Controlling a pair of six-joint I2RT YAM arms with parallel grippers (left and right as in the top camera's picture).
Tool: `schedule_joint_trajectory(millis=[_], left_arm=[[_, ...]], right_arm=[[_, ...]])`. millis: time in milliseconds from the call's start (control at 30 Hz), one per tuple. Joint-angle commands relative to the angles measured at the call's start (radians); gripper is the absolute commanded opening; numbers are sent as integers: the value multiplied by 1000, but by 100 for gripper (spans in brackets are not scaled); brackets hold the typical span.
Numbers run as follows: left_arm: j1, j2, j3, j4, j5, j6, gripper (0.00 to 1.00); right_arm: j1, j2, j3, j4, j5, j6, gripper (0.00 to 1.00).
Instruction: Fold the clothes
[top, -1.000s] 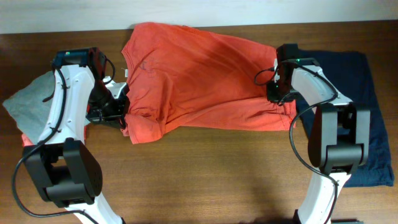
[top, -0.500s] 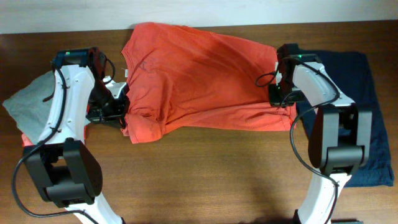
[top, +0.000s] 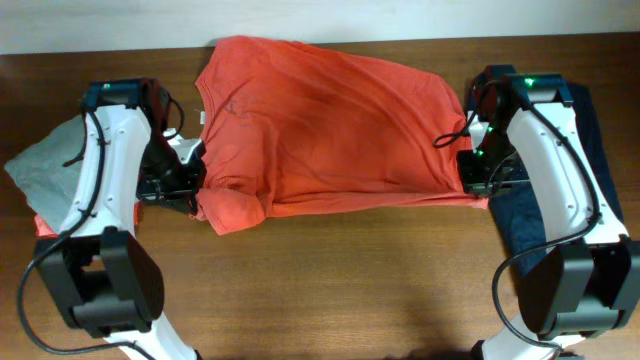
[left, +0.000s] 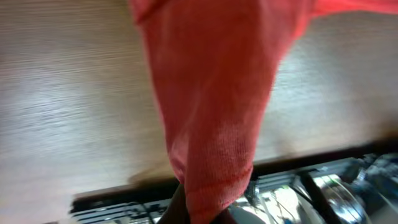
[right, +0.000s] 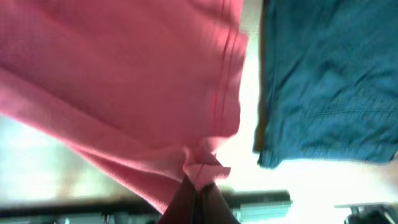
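Twice pinched: T-shirt (top: 320, 130), by left gripper (top: 188, 186) at sleeve side, by right gripper (top: 472, 176) at hem corner, jaws pressed together on cloth both ends. Lies stretched across bench (top: 350, 280) betw. arms, right edge just beside navy garment (top: 598, 120). Looks like spread/flatten step; next prob. calls for lifting near edge evenly, drawing it back w/o slack.

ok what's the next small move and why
Probably lift both corners together and draw them back toward the near edge: the jaws of both arms are shut on the near corners of the red-orange T-shirt, which lies spread between them.
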Motion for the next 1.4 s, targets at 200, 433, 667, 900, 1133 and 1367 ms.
schedule_joint_trajectory(millis=[200, 433, 667, 900, 1133, 1367], left_arm=[[4, -301, -1, 39, -95, -74, 0], [4, -369, -36, 16, -74, -74, 0], [4, -411, -69, -15, -287, -277, 0], [5, -563, -69, 15, -356, -338, 0], [4, -672, -69, 5, -356, -339, 0], [4, -663, -70, 93, -355, -338, 0]], right_arm=[[-3, -105, 6, -105, -60, -2, 4], [-3, -200, -58, -105, -85, -2, 4], [-3, -300, -200, -105, -92, 30, 4], [-3, -379, -223, -105, -93, 52, 4], [-3, -443, -224, -105, -125, 55, 4], [-3, -406, -224, -50, -92, 54, 6]])
